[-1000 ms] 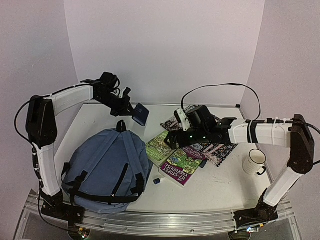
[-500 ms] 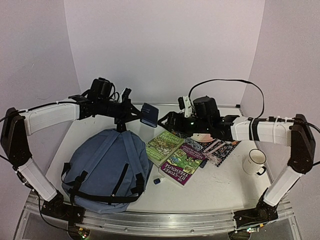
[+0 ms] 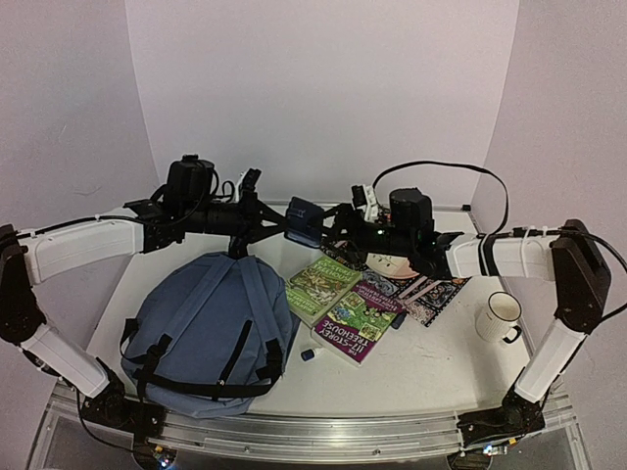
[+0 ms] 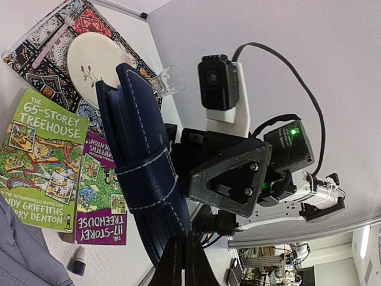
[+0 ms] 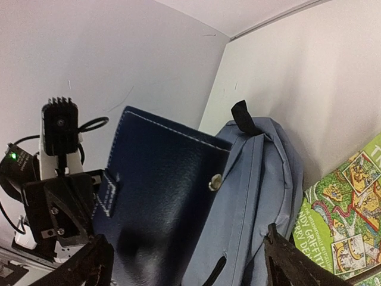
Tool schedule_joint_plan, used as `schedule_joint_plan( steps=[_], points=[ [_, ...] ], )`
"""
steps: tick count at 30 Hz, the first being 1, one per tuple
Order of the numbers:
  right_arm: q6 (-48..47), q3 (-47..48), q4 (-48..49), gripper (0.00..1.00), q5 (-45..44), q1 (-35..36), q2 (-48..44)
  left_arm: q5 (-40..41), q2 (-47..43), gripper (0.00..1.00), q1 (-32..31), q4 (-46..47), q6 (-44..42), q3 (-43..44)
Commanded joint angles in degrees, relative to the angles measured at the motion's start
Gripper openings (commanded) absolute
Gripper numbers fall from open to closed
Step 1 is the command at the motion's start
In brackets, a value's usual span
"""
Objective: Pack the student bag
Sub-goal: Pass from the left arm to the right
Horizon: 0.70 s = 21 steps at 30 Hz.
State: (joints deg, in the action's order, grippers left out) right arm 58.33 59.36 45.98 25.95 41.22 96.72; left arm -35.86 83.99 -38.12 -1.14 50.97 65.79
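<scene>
Nearest, at the lower left of the top view, lies the one bag (image 3: pixel 201 328). It is a soft, rounded grey-blue fabric sack, flat on the white table (image 3: pixel 431 377), with black straps across its near end and a black handle loop at its far end. Just right of it is a single small blue-and-white tube (image 3: pixel 308 354). Next come two glossy paperbacks side by side and touching, a green book (image 3: pixel 321 284) and a purple book (image 3: pixel 358 323). Toward the right edge stands one white mug (image 3: pixel 500 316) with a dark rim. Beyond the books lies one flat patterned mat (image 3: pixel 431 292) carrying one round pale plate (image 3: pixel 394 265). The left wrist view shows one small clear glass (image 4: pixel 168 80) beside that plate. Farthest, above the centre of the frame, my left gripper (image 3: pixel 279 220) is clamped on one edge of a navy leather case (image 3: pixel 304 219) with white stitching, a strap and a snap, held in the air past the bag's handle. My right gripper (image 3: pixel 336 217) faces the case with jaws spread wide. In the right wrist view the case sits between them; whether they touch it I cannot tell.
</scene>
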Motion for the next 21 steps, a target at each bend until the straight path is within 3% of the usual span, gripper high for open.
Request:
schedule_joint_plan(
  steps=[1,6,13,21],
  points=[
    [2.4,2.3,6.8,0.77,4.8,-0.1,1.3,-1.0,-3.7,0.00,-0.5,6.1,0.2,-0.3],
    [4.8,0.6,14.8,0.51,7.5,-0.2,1.2,-1.0,-4.7,0.00,-0.6,6.2,0.1,-1.8],
    [4.7,0.7,18.9,0.01,10.5,-0.3,0.7,3.3,-5.0,0.01,-0.6,0.3,-3.6,-3.4],
    [2.2,-2.6,16.7,0.00,8.9,-0.3,-1.8,16.1,-7.0,0.32,-0.7,-14.4,-10.0,-3.4]
  ],
)
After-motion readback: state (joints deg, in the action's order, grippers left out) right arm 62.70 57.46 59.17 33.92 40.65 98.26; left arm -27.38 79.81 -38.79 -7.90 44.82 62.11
